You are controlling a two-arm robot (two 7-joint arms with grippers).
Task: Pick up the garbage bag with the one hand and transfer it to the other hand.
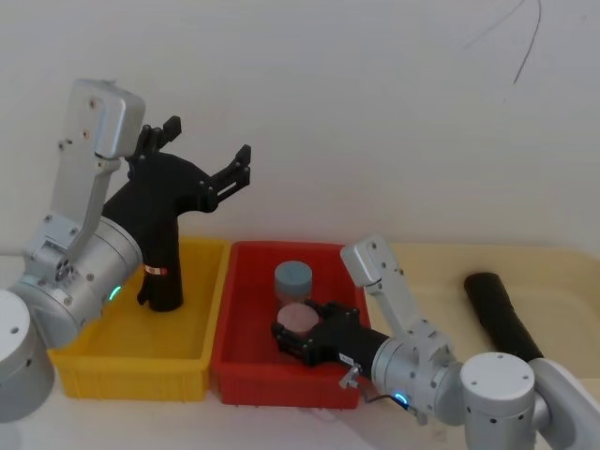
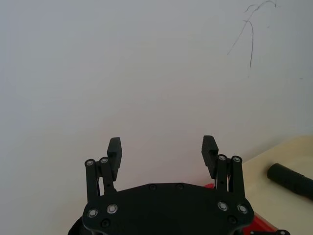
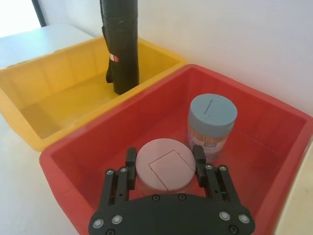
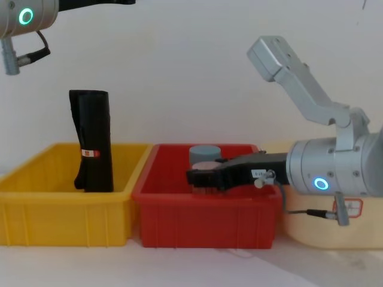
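The garbage bag (image 1: 502,314) lies in the beige tray at 3 o'clock. Our right claw (image 1: 302,339) is closed on a pink-lidded jar (image 3: 165,165); the left claw (image 1: 204,155) hangs spread, raised.

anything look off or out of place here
Yes. The right gripper is down in the red bin, fingers closed on a pink-lidded jar, while the garbage bag lies untouched on the beige tray to the robot's right. The left gripper hangs open above the yellow bin.
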